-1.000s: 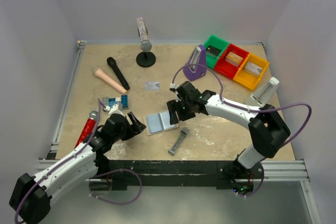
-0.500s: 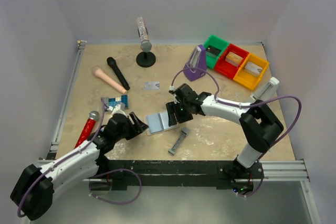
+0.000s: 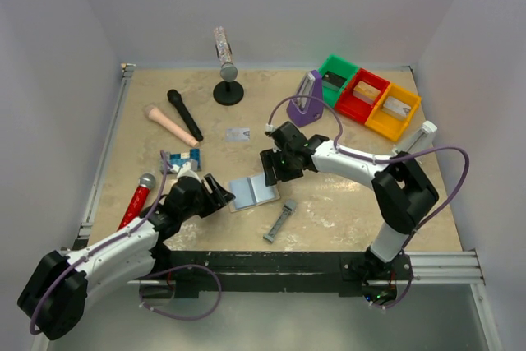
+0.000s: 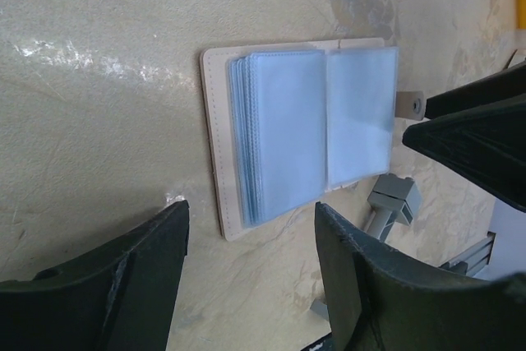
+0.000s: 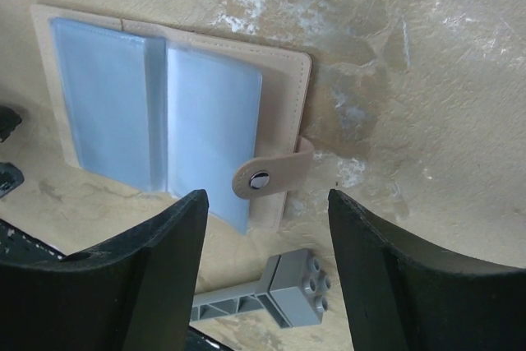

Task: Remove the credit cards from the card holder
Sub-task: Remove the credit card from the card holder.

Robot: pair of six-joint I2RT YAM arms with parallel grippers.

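I see the card holder [image 4: 304, 137] lying open: glossy pale-blue sleeves, stitched cream cover (round metal snap [image 5: 260, 178] on its tab); left gripper [image 4: 251, 211] and right gripper [image 5: 267, 201] both gape, empty

A beige, marbled tabletop [image 3: 263, 98] is enclosed on three sides by plain pale walls [image 3: 329, 6] and is lit evenly, with glossy highlights.

One card holder [image 3: 249, 191] is counted, opened flat. One silver-grey card [image 3: 237, 134] is seen loose. Four mics are counted: black mic [image 3: 184, 114], pink mic [image 3: 170, 125], red mic [image 3: 136, 200], glitter mic [image 3: 223, 51] on a stand. Three bins are counted: green bin [image 3: 337, 62], red bin [image 3: 348, 109], yellow bin [image 3: 382, 131]. One grey bar [image 3: 279, 221] and one purple stand [image 3: 306, 108] are noted.
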